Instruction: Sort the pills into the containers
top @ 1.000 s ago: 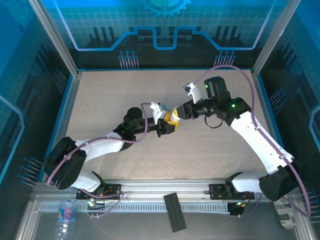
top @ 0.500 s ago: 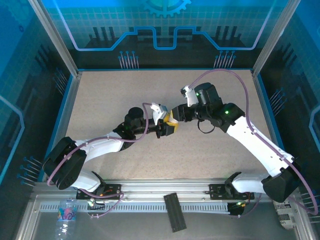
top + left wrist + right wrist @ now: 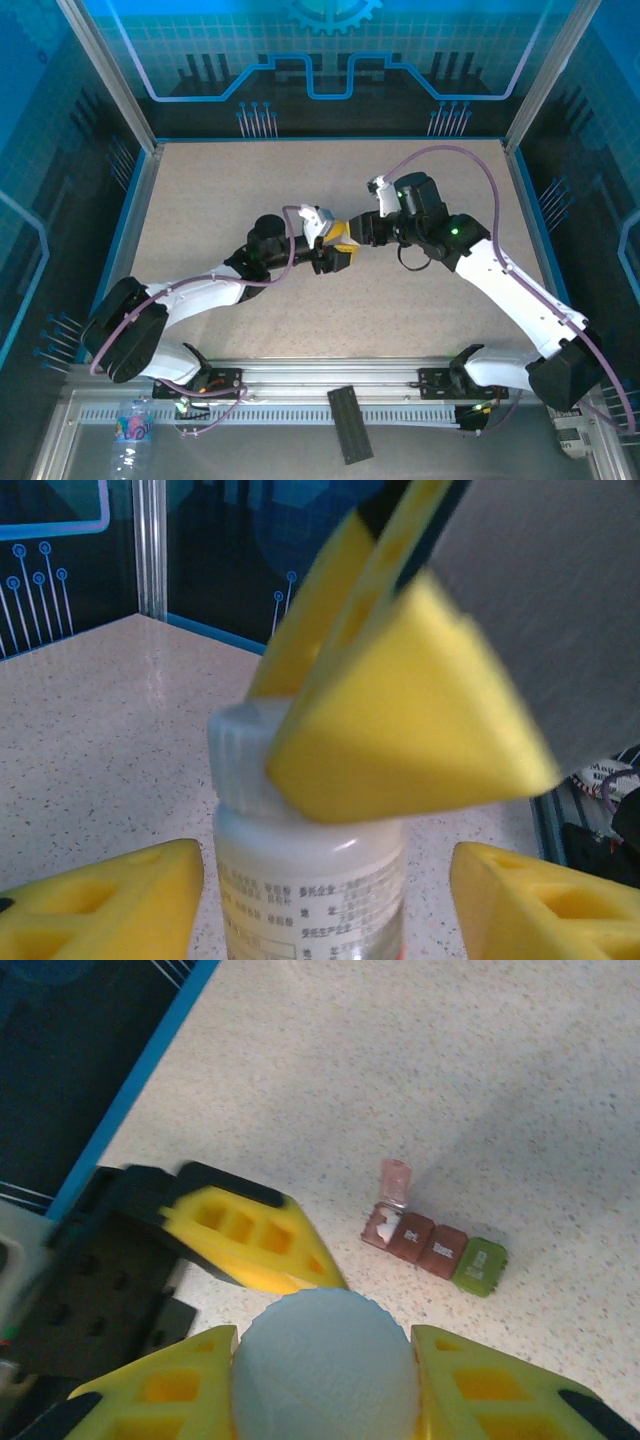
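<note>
Here, speckled table [image 3: 200, 200], blue walls [image 3: 330, 60].

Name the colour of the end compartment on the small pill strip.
The square end compartment is green; right wrist view shows it best.

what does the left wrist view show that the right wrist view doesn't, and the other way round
Left wrist: the printed label on the white bottle, and the left gripper open, a finger either side of it. Right wrist: the containers on the table, three dark red and one green, the end red lid raised. Both: the white cap pinched by the right gripper.
</note>
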Available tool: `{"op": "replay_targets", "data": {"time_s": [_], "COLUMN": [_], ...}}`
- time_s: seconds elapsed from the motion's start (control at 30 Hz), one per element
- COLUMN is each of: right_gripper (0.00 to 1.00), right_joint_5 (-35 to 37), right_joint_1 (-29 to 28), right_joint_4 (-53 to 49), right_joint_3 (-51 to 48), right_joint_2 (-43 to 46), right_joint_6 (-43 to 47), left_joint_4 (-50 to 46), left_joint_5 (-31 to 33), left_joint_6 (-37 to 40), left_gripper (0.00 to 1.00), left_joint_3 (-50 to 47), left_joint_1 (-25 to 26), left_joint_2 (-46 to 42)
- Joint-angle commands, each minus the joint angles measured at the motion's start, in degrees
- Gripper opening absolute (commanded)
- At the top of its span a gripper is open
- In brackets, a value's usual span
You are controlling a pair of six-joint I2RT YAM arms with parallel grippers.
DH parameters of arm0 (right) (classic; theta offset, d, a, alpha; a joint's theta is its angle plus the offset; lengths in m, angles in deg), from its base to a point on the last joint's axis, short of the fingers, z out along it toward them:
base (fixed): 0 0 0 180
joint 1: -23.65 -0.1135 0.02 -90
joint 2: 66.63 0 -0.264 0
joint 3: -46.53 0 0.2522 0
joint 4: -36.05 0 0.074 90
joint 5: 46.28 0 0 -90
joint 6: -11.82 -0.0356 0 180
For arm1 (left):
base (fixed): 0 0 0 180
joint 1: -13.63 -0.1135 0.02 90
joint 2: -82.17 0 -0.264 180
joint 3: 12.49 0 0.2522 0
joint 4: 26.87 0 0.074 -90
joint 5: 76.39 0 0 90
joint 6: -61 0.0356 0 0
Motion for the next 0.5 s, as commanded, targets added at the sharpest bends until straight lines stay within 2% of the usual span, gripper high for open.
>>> {"op": "replay_targets", "data": {"time_s": [0.0, 0.07, 0.23, 0.47], "right_gripper": [0.25, 0.25, 0.25, 0.26], "right_joint_5": [2.3, 3.4, 8.0, 19.1], "right_joint_1": [1.4, 2.3, 4.7, 6.4], "right_joint_4": [2.9, 3.7, 6.6, 17.4], "right_joint_3": [-1.2, -2.0, -5.2, -13.4], "right_joint_2": [0.0, -0.5, -1.7, -3.4], "right_joint_6": [-0.9, -0.6, 0.8, 3.4], "left_joint_4": [1.4, 1.5, 3.9, 4.1], "left_joint_5": [1.4, 1.7, 5.7, 17.5], "left_joint_6": [1.1, 0.9, -0.3, -0.3], "left_gripper": [0.80, 0.99, 0.99, 0.99], "left_joint_3": [-1.3, -2.9, -9.0, -14.8], "left_joint_1": [0.2, 0.2, 0.2, 0.2], "left_joint_2": [-1.6, -2.1, -5.9, -14.2]}}
